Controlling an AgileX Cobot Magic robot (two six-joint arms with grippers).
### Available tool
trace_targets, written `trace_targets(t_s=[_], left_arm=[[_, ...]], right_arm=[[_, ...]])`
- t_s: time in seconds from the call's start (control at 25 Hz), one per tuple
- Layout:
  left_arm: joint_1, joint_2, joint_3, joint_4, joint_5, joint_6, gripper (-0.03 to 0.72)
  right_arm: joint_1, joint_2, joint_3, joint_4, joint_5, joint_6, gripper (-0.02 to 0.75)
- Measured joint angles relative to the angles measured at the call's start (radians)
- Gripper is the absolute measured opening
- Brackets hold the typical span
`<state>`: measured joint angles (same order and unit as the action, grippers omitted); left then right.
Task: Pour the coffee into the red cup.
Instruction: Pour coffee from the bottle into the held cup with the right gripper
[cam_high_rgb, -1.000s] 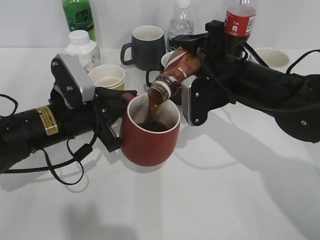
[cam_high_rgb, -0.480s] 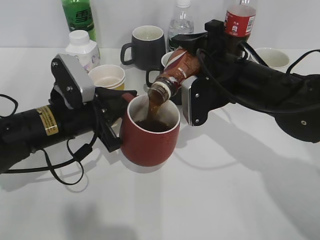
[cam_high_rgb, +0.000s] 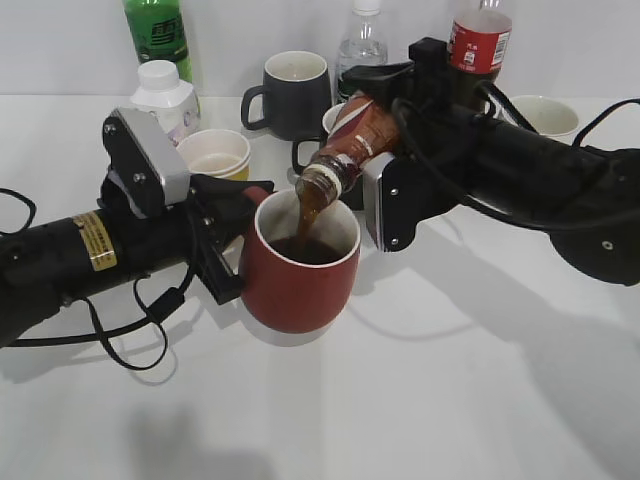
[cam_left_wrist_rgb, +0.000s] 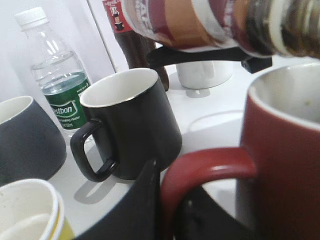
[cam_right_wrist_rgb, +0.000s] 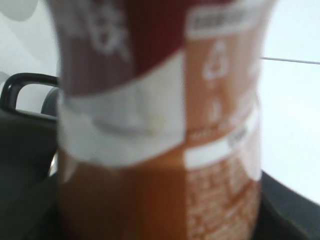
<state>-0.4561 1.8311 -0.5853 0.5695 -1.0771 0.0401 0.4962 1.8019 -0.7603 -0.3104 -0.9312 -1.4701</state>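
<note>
- Little has shifted over the past second: the coffee bottle (cam_high_rgb: 348, 143) stays tipped at the same angle, its stream still falling, and neither arm has changed place.
- Reaching in from the right, the right gripper (cam_high_rgb: 372, 150) is clamped on the coffee bottle, holding it mouth-down and tilted toward the left, its wide neck just above the rim of the red cup (cam_high_rgb: 299, 265).
- Brown liquid runs from the bottle's mouth into the cup's white interior, where a dark pool shows in the exterior view.
- Stretched low along the table (cam_high_rgb: 420, 400) from the left, the left gripper (cam_high_rgb: 235, 235) steadies the red cup, its black fingers (cam_left_wrist_rgb: 137, 210) closed on the loop handle (cam_left_wrist_rgb: 200, 172).
- Seen from the left wrist, the bottle (cam_left_wrist_rgb: 210, 22) hangs across the top of the frame above the cup's rim (cam_left_wrist_rgb: 285, 87).
- The right wrist view is filled by the blurred red, white and brown label (cam_right_wrist_rgb: 160, 115), held close between dark gripper parts.
- A black mug (cam_left_wrist_rgb: 131, 125) stands just behind the red cup; a grey mug (cam_high_rgb: 292, 92), a water bottle (cam_left_wrist_rgb: 57, 82), a cola bottle (cam_high_rgb: 478, 45), a yellow paper cup (cam_high_rgb: 217, 155), a green bottle (cam_high_rgb: 157, 35) and a small white bottle (cam_high_rgb: 165, 95) line the back.
</note>
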Motion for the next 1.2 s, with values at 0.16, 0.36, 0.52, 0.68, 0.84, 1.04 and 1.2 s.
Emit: trace_targets(t_s=[0.16,0.36,0.52,0.68,0.84,1.04,1.2], left_arm=[[0.000,0.000,0.000,0.000,0.001,0.000,0.045],[0.000,0.000,0.000,0.000,0.002,0.000,0.045],[0.000,0.000,0.000,0.000,0.002,0.000,0.045],[0.000,0.000,0.000,0.000,0.003,0.000,0.045],[0.000,0.000,0.000,0.000,-0.001,0.000,0.045],[0.000,0.000,0.019,-0.014,-0.028,0.002,0.045],[0.000,0.000,0.048,-0.087,-0.058,0.002,0.045]], right_arm=[[0.000,0.000,0.000,0.002,-0.015,-0.010,0.503],[0.000,0.000,-0.001,0.002,-0.016,-0.015,0.503],[0.000,0.000,-0.001,0.002,-0.016,-0.018,0.503],[0.000,0.000,-0.001,0.002,-0.016,0.010,0.503],[0.000,0.000,-0.001,0.004,-0.016,0.076,0.503],[0.000,0.000,-0.001,0.050,-0.016,0.164,0.503],[0.000,0.000,-0.001,0.060,-0.014,0.237,0.503]])
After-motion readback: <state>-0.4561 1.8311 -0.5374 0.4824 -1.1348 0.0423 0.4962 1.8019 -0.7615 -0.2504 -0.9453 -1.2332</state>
